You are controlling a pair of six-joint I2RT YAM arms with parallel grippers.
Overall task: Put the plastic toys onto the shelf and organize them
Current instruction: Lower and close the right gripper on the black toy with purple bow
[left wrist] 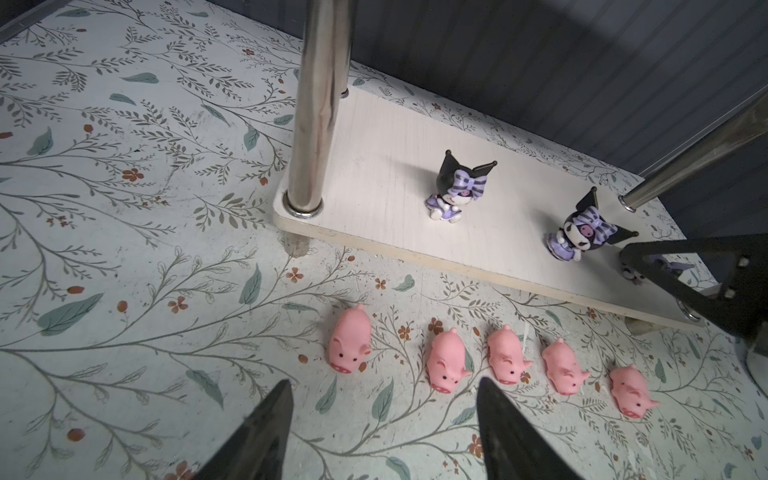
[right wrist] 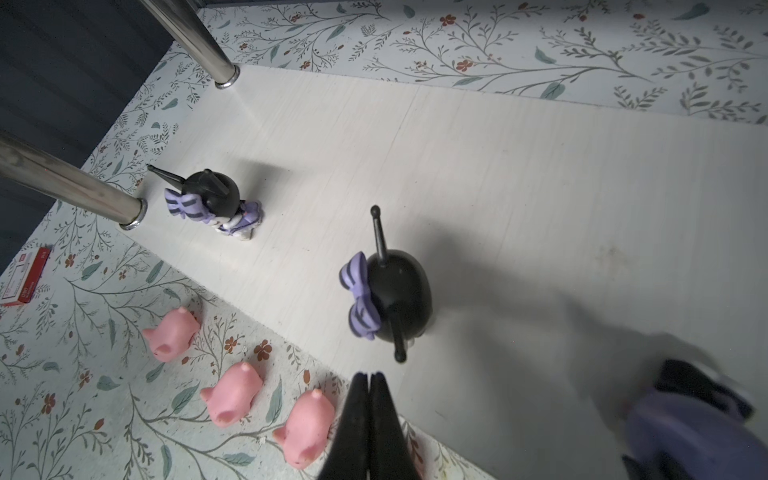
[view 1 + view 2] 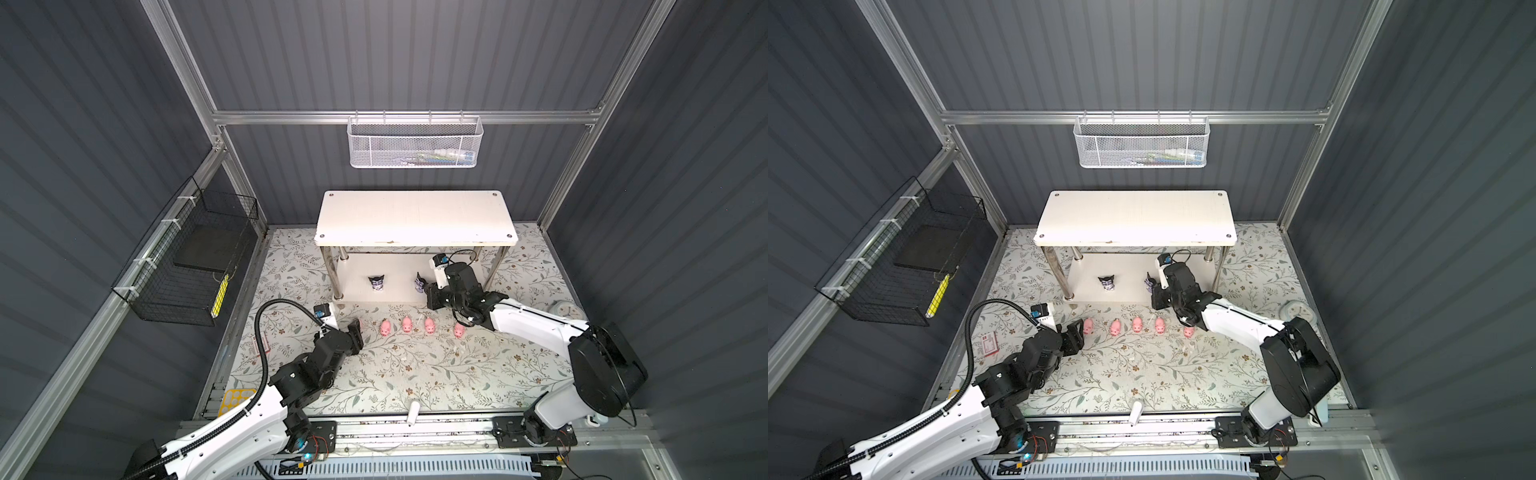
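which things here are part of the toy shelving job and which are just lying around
Job: five pink pigs; three black-eared purple figurines; white two-tier shelf.
Lying about: white mesh basket; black wire basket; red-and-white box; small white cylinder; pale-blue dish.

pigs point(image 3: 407, 325): row in front of shelf point(image 3: 415, 216) | figurines point(image 3: 377, 282): three, lower board
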